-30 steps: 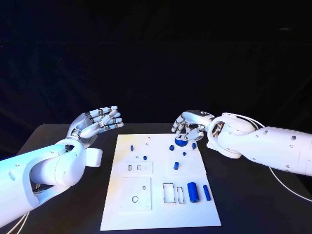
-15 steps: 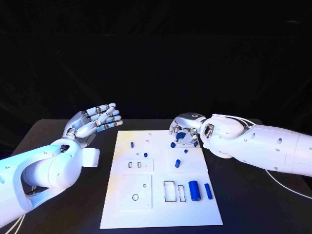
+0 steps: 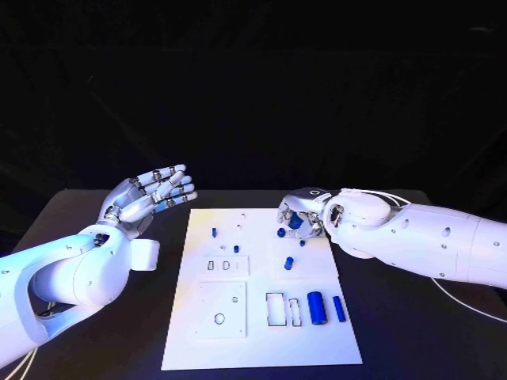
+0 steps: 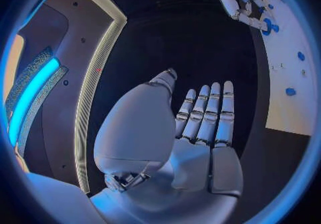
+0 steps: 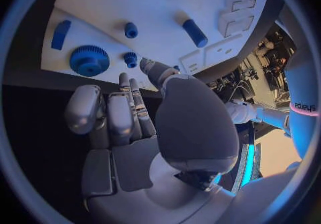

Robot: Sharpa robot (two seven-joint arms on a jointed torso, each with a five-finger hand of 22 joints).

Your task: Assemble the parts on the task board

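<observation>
We see a dim, dark scene under bluish light; the white task board (image 3: pixel 261 294) glows brightest. Off the left hand's thumb side, curved light strips glare. Both wrist views bend straight edges strongly toward their rims.

The task board (image 3: pixel 261 317) lies in the middle of the bench (image 3: pixel 425 317). The left hand (image 3: pixel 149 196) hangs off the board's far left corner; the right hand (image 3: pixel 302 214) is over its far right part, by a gear (image 5: pixel 89 60). A large cylinder (image 3: pixel 315 307) lies near right, a thin peg (image 3: pixel 338 309) just right of it
</observation>
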